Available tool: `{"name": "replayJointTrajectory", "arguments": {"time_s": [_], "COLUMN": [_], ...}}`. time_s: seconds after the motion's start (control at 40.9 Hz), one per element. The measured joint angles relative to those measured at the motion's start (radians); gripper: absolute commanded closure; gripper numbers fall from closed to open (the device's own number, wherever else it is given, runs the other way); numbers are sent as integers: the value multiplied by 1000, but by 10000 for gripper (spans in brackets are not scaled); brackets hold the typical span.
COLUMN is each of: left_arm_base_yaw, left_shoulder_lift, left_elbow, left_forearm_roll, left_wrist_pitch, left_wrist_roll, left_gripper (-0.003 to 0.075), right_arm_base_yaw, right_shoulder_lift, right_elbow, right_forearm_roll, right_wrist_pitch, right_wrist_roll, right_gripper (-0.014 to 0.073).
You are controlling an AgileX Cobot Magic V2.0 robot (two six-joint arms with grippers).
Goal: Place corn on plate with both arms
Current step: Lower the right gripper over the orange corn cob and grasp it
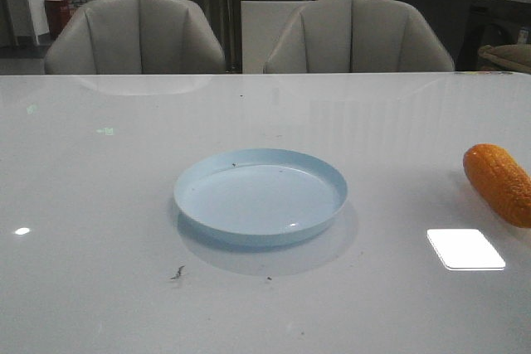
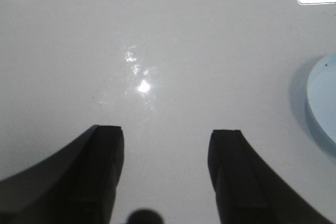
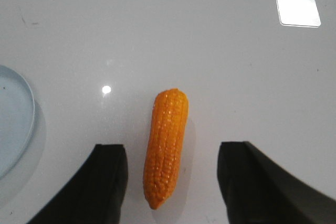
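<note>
Corn: an orange-yellow cob lying flat on the white table, at the right edge of the front view and partly cut off by the frame; its tapered end points toward the right arm's camera.
Plate: a pale blue, shallow round plate near the table's middle, with nothing in it but a few dark specks.
Corn to plate: well apart; a stretch of bare table lies between them, the corn to the plate's right.
Right gripper: fingers spread wide, still well above the cob, which shows between and beyond them; neither finger looks to be touching it.
Left gripper: fingers also spread wide, nothing between them; it hangs over bare table with the plate's rim just showing at the side of its view.
Neither arm shows in the front view.
Done so far: nothing of the placing; the corn is not yet grasped or lifted.
Left to do: reach down and close on the cob, lift it, carry it across to the plate and set it down inside the rim.
Likely step in hand: the right arm lining up for the pick.
</note>
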Motion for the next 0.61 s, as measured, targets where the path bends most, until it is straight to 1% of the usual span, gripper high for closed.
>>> {"name": "replayJointTrajectory", "arguments": {"time_s": [0.171,0.269,0.318,0.44,0.611], "left_arm_base_yaw": [0,0,0,0,0], "left_shoulder_lift": [-8,-11,-11,-11,-11], "left_elbow": [13,13,13,13,13], "left_forearm_roll": [-39,-56,-60,-63,-75], "left_wrist_pitch": [-24,-39,-39,-39,-39], "left_wrist_roll": [0,0,0,0,0], "left_gripper": [295,295,295,295,295], "right_arm_base_yaw": [0,0,0,0,0], "right_shoulder_lift": [134,228,289,413,566], "right_elbow": [-192,-280,-325,-390,-412], "right_forearm_roll": [0,0,0,0,0], "right_wrist_pitch": [98,128,136,152,154], "right_wrist_roll": [0,0,0,0,7], "right_gripper": [85,56,57,56,58]}}
